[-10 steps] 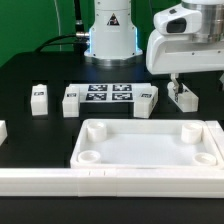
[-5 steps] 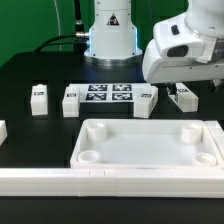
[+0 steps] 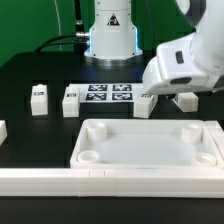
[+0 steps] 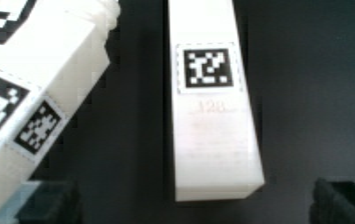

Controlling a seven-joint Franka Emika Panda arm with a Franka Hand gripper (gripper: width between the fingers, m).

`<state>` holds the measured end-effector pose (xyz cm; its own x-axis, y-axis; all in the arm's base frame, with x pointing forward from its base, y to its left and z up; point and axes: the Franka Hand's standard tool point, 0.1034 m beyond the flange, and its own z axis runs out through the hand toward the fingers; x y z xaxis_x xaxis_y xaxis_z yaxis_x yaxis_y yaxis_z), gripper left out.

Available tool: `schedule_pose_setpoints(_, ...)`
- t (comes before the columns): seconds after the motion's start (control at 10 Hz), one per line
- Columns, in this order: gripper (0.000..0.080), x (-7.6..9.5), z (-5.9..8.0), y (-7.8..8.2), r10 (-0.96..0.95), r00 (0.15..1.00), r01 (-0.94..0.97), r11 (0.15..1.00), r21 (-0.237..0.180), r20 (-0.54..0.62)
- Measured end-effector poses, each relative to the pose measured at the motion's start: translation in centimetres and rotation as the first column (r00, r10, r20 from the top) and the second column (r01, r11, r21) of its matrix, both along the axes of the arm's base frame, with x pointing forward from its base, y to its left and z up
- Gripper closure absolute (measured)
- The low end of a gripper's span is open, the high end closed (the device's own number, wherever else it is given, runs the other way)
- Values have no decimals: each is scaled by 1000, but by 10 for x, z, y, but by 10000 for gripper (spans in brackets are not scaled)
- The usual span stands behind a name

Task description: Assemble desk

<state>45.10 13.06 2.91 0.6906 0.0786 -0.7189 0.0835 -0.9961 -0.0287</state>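
Observation:
The white desk tabletop [image 3: 150,146], a rimmed tray with round corner sockets, lies at the front of the table. Tagged white legs lie behind it: one at the exterior view's left [image 3: 38,98], one on each side of the marker board [image 3: 70,101] [image 3: 147,100], and one at the right [image 3: 187,100]. My gripper [image 3: 179,95] hangs tilted just over the right leg. In the wrist view that leg [image 4: 209,110] runs lengthwise, its near end between my open fingers [image 4: 348,203]. My gripper [image 4: 197,205] holds nothing.
The marker board [image 3: 108,95] lies flat between two legs. Tagged white surfaces [image 4: 23,90] lie close beside the leg in the wrist view. A long white rail [image 3: 100,181] runs along the front edge. The robot base [image 3: 110,35] stands at the back.
The arm's hand has tilted over and swung toward the exterior view's left and down, so it now covers only the far part of the right leg.

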Motion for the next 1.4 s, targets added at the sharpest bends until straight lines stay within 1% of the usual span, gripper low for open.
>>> schedule_pose_setpoints(0.1, 151, -6, 0, -1, 5, 997, -5, 1000, -8, -74)
schedule_pose_setpoints(0.3, 151, -9, -10, 4, 19, 977, -23, 1000, -16, -213)
schedule_pose_setpoints(0.4, 151, -6, -17, 5, 20, 976, -24, 1000, -13, -218)
schedule_pose_setpoints(0.5, 151, -7, -20, 4, 18, 977, -21, 1000, -13, -211)
schedule_pose_setpoints(0.8, 151, -9, -25, 4, 17, 978, -20, 1000, -13, -206)
schedule_pose_setpoints(0.9, 176, -10, -25, 4, 17, 978, -20, 1000, -13, -206)
schedule_pose_setpoints(1.0, 176, -10, -25, 5, 18, 979, -22, 1000, -13, -205)
schedule_pose_setpoints(1.2, 522, -9, -25, 5, 18, 979, -21, 1000, -12, -204)
schedule_pose_setpoints(1.4, 518, -9, -25, 5, 18, 979, -20, 1000, -12, -203)
